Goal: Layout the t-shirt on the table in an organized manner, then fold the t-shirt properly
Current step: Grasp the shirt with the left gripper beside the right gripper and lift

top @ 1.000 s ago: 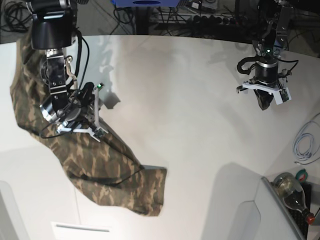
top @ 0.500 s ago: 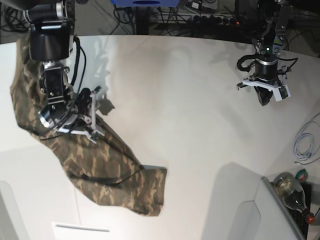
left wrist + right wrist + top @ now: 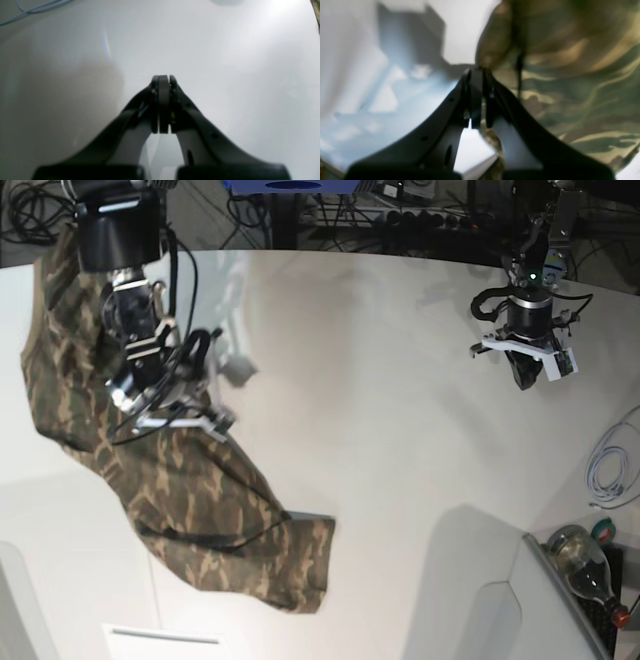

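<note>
Camouflage cloth of the t-shirt (image 3: 190, 500) is lying bunched along the left edge of the tabletop (image 3: 380, 400), part trailing toward the near edge. Right claw (image 3: 477, 72) is pinching a fold of the cloth, jaws pressed together on it. Left claw (image 3: 163, 78) is hanging pressed together and empty near the far right corner. Judged best: draw the pinched fold slowly toward the centre, letting the cloth spread flat. No readable writing is showing.

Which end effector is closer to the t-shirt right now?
The right end effector: it is at the edge of the t-shirt, shut on a fold of cloth. The left end effector hangs shut over bare table, far across from the shirt.
</note>
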### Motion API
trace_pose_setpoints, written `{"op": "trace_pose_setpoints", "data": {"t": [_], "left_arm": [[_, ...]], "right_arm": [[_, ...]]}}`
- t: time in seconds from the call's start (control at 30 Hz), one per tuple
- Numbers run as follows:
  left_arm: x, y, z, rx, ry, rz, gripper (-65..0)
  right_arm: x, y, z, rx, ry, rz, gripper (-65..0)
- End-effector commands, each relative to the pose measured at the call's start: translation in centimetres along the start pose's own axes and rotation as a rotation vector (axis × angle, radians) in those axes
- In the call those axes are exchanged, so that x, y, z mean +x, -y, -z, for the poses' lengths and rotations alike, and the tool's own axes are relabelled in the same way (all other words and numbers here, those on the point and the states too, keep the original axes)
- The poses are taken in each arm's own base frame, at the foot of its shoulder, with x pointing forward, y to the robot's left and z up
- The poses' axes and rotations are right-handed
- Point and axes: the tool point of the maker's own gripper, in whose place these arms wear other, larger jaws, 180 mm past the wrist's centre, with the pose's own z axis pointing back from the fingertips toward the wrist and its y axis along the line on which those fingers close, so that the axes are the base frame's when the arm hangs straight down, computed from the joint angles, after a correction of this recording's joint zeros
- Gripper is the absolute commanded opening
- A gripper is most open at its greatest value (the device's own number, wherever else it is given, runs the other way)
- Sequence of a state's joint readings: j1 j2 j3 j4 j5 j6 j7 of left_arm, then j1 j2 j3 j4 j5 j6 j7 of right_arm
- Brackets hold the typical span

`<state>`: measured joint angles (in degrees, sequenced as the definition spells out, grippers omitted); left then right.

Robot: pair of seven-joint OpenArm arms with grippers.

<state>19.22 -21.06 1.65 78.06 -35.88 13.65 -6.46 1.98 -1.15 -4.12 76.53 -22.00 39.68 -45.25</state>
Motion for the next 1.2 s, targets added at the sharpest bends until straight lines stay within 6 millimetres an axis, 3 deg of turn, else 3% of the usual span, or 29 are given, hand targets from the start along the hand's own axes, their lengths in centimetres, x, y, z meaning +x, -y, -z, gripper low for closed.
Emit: {"op": "trace_pose_setpoints", "data": {"t": [0.0,0.33,0.4,0.5,0.67,0.8,1.0,1.1,1.13,1.17], "left_arm": [[1.5,0.2,0.2,-0.007,0.048,0.009,-65.0],[1.4,0.3,0.2,-0.008,0.046,0.005,-65.0],[1.3,0.3,0.1,-0.007,0.045,0.005,-65.0],[1.3,0.9,0.0,-0.038,0.045,0.002,-65.0],[-0.5,6.3,-0.6,-0.202,0.000,0.018,-65.0],[-2.0,12.7,-1.5,-0.369,-0.035,0.049,-65.0],[-1.4,21.8,-2.8,-0.597,-0.015,0.087,-65.0],[-0.7,25.0,-3.6,-0.690,0.010,0.124,-65.0],[-0.4,25.9,-3.8,-0.717,0.021,0.136,-62.0],[-0.2,26.8,-4.0,-0.744,0.028,0.150,-54.5]], "right_arm": [[2.5,0.3,-1.5,-0.029,0.079,-0.029,-65.0],[5.1,-4.9,-7.9,-0.093,0.180,-0.202,-65.0],[5.8,-4.4,-9.7,-0.134,0.218,-0.198,-65.0],[6.9,-2.0,-12.4,-0.228,0.264,-0.196,-65.0],[8.2,2.7,-14.6,-0.347,0.295,-0.174,-65.0],[7.9,5.2,-15.3,-0.399,0.291,-0.133,-65.0],[7.1,5.2,-15.1,-0.394,0.276,-0.117,-65.0],[7.0,5.0,-15.0,-0.390,0.273,-0.117,-65.0],[7.0,5.1,-15.0,-0.390,0.273,-0.115,-65.0],[6.9,5.1,-14.9,-0.391,0.270,-0.116,-65.0]]}}
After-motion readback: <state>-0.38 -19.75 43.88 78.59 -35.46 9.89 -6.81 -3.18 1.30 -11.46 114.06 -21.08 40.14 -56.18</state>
